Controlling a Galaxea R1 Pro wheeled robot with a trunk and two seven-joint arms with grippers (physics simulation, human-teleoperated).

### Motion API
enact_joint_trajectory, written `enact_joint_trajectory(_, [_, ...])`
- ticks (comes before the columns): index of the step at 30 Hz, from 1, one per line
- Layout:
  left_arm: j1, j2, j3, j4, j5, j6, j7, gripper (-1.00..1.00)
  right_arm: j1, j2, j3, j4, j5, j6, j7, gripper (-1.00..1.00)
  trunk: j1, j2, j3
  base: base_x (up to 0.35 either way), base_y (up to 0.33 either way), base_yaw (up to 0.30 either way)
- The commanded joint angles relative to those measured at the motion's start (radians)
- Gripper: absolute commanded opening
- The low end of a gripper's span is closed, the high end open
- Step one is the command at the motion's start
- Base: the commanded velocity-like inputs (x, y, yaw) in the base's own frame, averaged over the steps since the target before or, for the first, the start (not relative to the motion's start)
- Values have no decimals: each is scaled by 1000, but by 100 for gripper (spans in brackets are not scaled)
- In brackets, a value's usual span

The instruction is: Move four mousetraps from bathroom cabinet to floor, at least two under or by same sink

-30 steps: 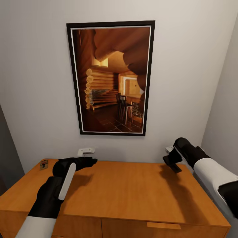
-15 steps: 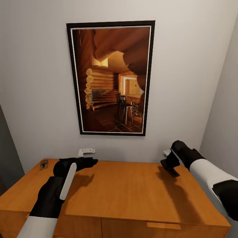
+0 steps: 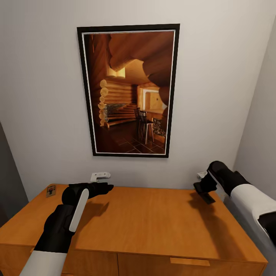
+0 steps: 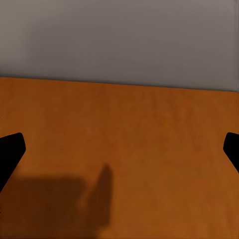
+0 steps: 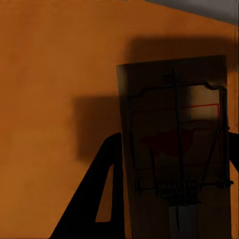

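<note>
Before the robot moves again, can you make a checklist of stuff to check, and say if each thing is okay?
1. Right gripper holds a mousetrap: ok, the trap sits between its fingers in the right wrist view.
2. Held trap is lifted off the cabinet: ok, it casts a shadow on the wood below.
3. Left gripper is free: ok, jaws spread wide over bare wood.
4. Another trap is waiting: ok, the second mousetrap lies at the cabinet's far left corner.
5. The other two traps are found: cannot tell.
6. Bathroom floor and sink are in sight for the drop: not ok.
</note>
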Motion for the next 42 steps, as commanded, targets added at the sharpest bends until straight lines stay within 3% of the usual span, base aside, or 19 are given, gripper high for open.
enact_joint_trajectory(1, [-1, 0, 0, -1, 9, 4, 7, 100, -1, -7, 3, -7, 8, 2, 16, -100, 0, -1, -1, 0, 0, 0])
enact_joint_trajectory(2, [-1, 0, 0, -1, 9, 4, 7, 100, -1, -12, 3, -13, 8, 2, 21, -100, 0, -1, -1, 0, 0, 0])
enact_joint_trajectory(3, [-1, -1, 0, -1, 9, 4, 7, 100, -1, -168, 3, -116, 8, 2, 126, -100, 0, -1, -1, 0, 0, 0])
enact_joint_trajectory(15, [-1, 0, 0, -1, 9, 4, 7, 100, -1, -173, 3, -119, 13, 2, 127, -100, 0, -1, -1, 0, 0, 0])
enact_joint_trajectory(21, [-1, 1, 0, -1, 9, 4, 7, 100, -1, -201, 4, -118, 11, 2, 127, -100, 0, -1, -1, 0, 0, 0])
enact_joint_trajectory(33, [-1, 9, 3, -7, 8, 5, 8, 100, -1, -209, 4, -116, 13, 2, 127, -100, 0, -1, -1, 0, 0, 0])
enact_joint_trajectory(38, [-1, 16, 95, -9, 7, 9, 10, 100, -1, -209, 5, -117, 13, 2, 126, -100, 0, -1, -1, 0, 0, 0])
enact_joint_trajectory(42, [-1, 30, 144, -10, 6, 12, 10, 100, -1, -209, 5, -118, 13, 2, 126, -100, 0, -1, -1, 0, 10, 0])
